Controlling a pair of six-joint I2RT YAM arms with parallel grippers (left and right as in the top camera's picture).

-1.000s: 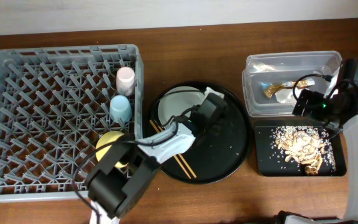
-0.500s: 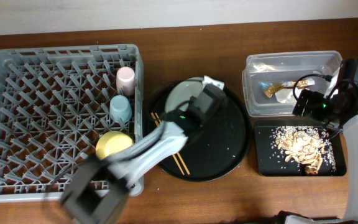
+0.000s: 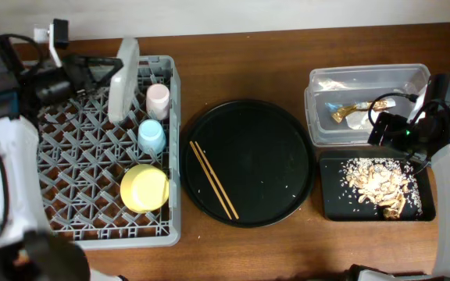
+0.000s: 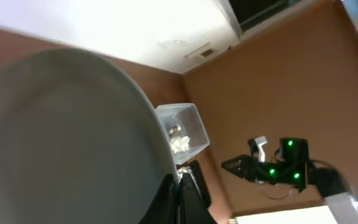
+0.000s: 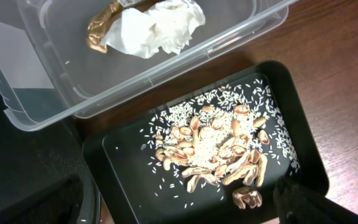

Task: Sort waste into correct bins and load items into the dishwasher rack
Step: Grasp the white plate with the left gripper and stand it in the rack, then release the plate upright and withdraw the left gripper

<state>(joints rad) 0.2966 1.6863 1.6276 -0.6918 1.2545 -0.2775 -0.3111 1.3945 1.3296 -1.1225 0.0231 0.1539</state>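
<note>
Left gripper is clamped tight on the rim of the pale round plate. From above, the plate shows edge-on as a thin, off-white sliver, standing nearly upright and leaning slightly. It sits over the back rows of the grey dishwasher rack, just beside the pink cup. Whether its lower edge sits between the pegs cannot be told. In the left wrist view, its smooth, glossy face fills the left half of the picture.

A blue cup and a yellow bowl also stand along the rack's right side. Two thin wooden chopsticks lie side by side on the round black tray.

Right gripper hangs with its jaws spread wide, holding nothing, between the clear tub and the black tray. The tub holds a crumpled white tissue and a gold-brown foil wrapper. The black tray holds beige food scraps.
</note>
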